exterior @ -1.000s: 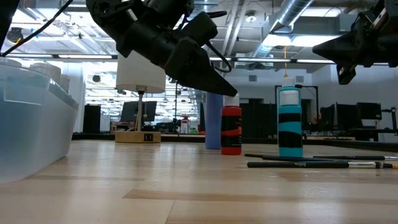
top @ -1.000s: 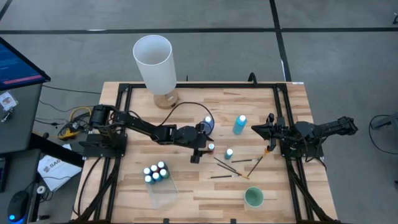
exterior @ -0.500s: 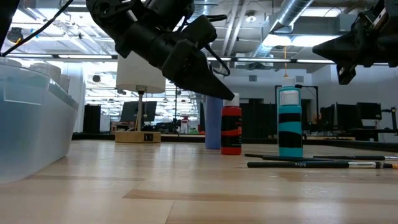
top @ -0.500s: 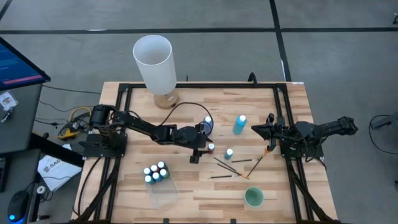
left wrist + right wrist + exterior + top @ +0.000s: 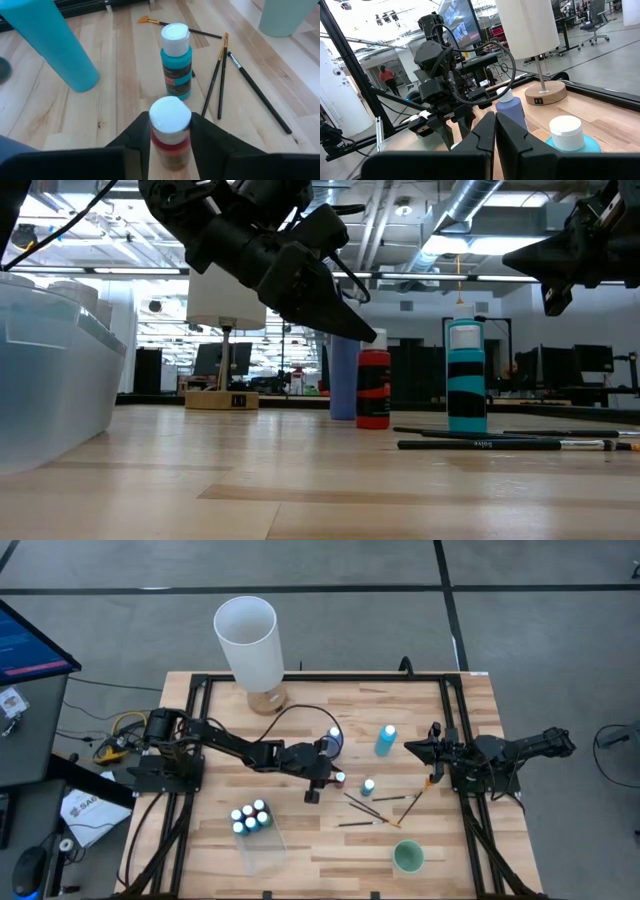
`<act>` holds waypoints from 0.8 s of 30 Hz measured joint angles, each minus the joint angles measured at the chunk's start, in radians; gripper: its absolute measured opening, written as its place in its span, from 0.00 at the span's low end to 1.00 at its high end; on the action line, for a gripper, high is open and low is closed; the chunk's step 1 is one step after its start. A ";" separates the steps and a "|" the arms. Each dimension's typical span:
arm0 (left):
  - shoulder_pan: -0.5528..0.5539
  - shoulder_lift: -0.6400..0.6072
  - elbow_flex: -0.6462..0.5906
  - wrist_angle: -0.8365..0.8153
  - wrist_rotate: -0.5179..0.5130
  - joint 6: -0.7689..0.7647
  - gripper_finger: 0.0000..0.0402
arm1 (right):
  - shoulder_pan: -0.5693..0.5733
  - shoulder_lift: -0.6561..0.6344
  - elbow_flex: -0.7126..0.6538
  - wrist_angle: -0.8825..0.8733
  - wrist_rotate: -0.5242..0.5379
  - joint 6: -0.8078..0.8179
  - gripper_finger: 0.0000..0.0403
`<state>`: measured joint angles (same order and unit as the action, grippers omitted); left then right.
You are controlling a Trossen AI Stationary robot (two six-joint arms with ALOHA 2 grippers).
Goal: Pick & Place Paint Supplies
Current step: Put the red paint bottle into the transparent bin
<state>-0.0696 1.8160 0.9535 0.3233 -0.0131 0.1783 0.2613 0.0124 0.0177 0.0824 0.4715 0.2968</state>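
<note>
Left wrist view: fingers (image 5: 145, 142) flank upright red bottle (image 5: 170, 132).

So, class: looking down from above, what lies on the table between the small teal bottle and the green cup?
High view: thin dark brushes lie scattered between the teal bottle and green cup.

I am working in a robotics lab: exposed ceiling ducts (image 5: 440, 220), rows of monitors (image 5: 462, 25) and office chairs (image 5: 594, 20) beyond my wooden surface (image 5: 300, 840) on grey concrete (image 5: 540, 630)
</note>
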 joint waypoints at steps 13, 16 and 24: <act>-0.040 -0.069 -0.003 -0.026 0.001 -0.001 0.20 | 0.000 0.000 0.000 0.000 0.000 0.000 0.02; -0.060 -0.134 -0.004 -0.083 0.000 -0.004 0.20 | 0.000 0.000 0.000 0.001 0.000 0.000 0.02; -0.164 -0.378 -0.022 -0.300 0.003 -0.042 0.20 | 0.000 0.000 0.000 0.000 0.000 0.000 0.02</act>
<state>-0.2335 1.4376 0.9310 0.0238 -0.0098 0.1359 0.2614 0.0128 0.0174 0.0824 0.4715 0.2967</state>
